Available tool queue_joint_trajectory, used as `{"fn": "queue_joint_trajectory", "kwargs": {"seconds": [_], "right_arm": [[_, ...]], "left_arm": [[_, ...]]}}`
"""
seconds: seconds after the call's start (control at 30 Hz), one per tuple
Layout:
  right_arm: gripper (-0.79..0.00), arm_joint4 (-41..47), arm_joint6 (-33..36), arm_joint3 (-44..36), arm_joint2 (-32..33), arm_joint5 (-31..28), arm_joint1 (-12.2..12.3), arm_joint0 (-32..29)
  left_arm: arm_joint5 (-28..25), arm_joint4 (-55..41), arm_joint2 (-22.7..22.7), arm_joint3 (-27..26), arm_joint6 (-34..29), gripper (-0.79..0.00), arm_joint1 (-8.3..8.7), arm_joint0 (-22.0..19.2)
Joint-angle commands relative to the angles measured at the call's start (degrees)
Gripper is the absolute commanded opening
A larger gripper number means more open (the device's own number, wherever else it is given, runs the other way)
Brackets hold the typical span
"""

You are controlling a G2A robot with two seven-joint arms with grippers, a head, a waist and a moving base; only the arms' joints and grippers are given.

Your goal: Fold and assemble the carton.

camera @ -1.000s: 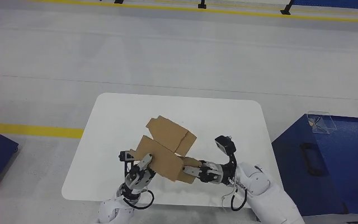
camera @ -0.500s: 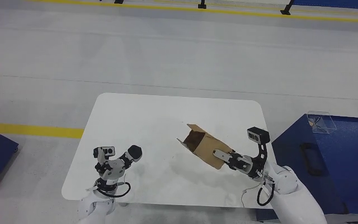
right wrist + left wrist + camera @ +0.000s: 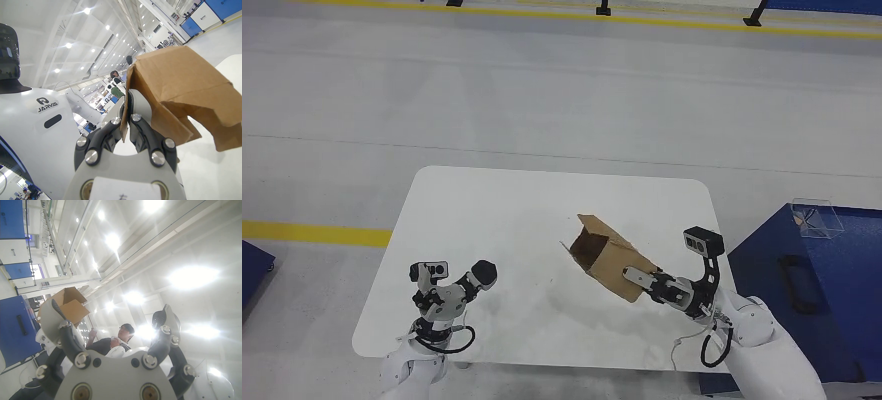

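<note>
Carton [image 3: 604, 255] has swung from the near middle of the surface [image 3: 502, 200] toward its right edge. The right gripper [image 3: 640, 277] is clamped on one wall, holding it tilted, mouth open. Left gripper [image 3: 480, 273] has let go and sits by the near-left corner, fingers apart.

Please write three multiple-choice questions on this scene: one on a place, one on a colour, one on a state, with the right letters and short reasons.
1. Where is the brown cardboard carton?
A. on the floor
B. over the right half of the white rounded table
C. on a shelf

2. What colour is the boxy cabinet beside the table?
A. red
B. blue
C. green

3. How is the left gripper?
A. shut on the carton
B. shut on nothing
C. open and empty

Answers:
1 B: the right gripper holds it there by a flap.
2 B: its top and side are blue.
3 C: its fingers are spread with nothing between them.
</note>
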Motion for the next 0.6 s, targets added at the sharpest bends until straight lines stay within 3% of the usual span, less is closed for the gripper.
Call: {"fn": "queue_joint_trajectory", "kwargs": {"seconds": [0.0, 0.2, 0.37, 0.57], "right_arm": [[-0.785, 0.0, 0.0, 0.0, 0.0, 0.0, 0.0, 0.0], [-0.785, -1.7, -0.5, -0.1, 0.1, 1.2, 0.0, -0.1], [-0.785, -10.9, 0.3, -2.9, -1.2, 4.0, 0.0, 0.1], [-0.785, -19.8, 3.4, -3.1, -3.4, 3.4, 0.2, 0.4]], "left_arm": [[0.0, 0.0, 0.0, 0.0, 0.0, 0.000, 0.00, 0.0], [0.0, 0.0, 0.0, 0.0, 0.0, 0.000, 0.00, 0.0], [4.4, 13.2, -3.7, -4.9, 0.1, 0.000, 1.23, -0.4], [11.2, 24.4, -8.1, -10.1, 0.4, 0.000, 2.54, -0.2]]}}
